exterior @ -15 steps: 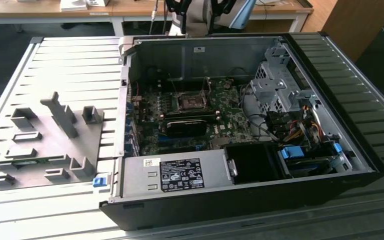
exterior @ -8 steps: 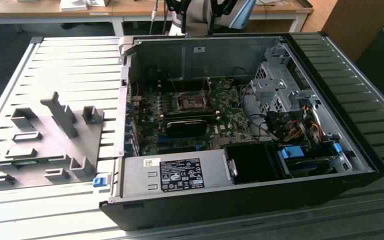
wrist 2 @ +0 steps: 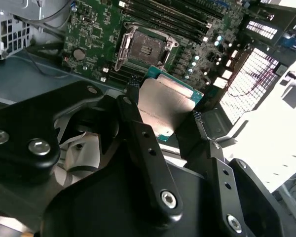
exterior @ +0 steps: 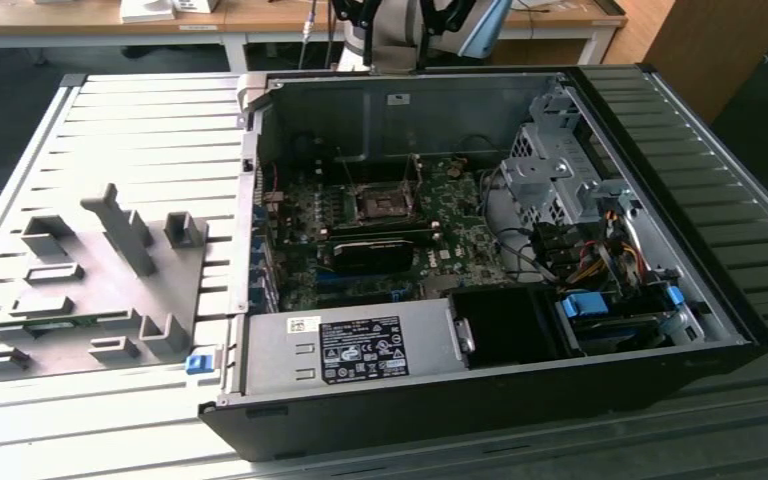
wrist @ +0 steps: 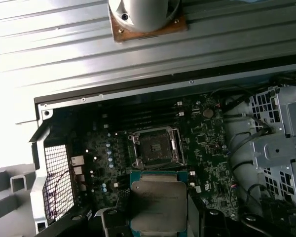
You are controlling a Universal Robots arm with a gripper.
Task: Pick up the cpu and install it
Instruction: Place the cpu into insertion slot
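Tool (wrist 2: 164, 100) clamped on the cpu (wrist 2: 170, 106) by two opposite edges, metal lid uncovered. Chip hangs over the motherboard (wrist: 207, 143), near the open socket (exterior: 384, 205) (centre of exterior view) but apart from it. Flat hold probably suits seating.

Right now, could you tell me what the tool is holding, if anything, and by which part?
The tool holds the cpu by two opposite side edges, one finger on each.

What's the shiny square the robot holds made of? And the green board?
The cpu: top looks like bare metal, silver-grey with a soft sheen, on a thin green rim. The motherboard: probably matte green circuit-board laminate, studded with small parts.
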